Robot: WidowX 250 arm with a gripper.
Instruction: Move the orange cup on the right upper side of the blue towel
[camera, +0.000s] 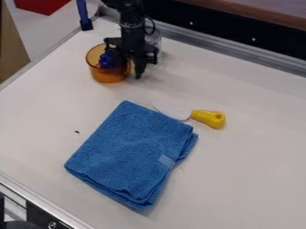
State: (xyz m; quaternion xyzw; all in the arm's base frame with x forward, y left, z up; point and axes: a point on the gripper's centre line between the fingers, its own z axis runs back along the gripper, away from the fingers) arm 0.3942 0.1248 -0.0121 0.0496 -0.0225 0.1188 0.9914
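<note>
The orange see-through cup [108,75] stands upright near the table's upper left, with a dark blue item [107,59] inside it. The black gripper [131,65] hangs down at the cup's right side and overlaps its right rim; whether it holds the cup wall cannot be told. The blue towel [133,154] lies folded in the middle of the table, below and to the right of the cup, apart from it.
A knife-like tool with a yellow handle [208,118] and a white blade [172,110] lies by the towel's upper right edge. A clear container [155,39] stands behind the gripper. Metal rails [239,54] border the table's far side.
</note>
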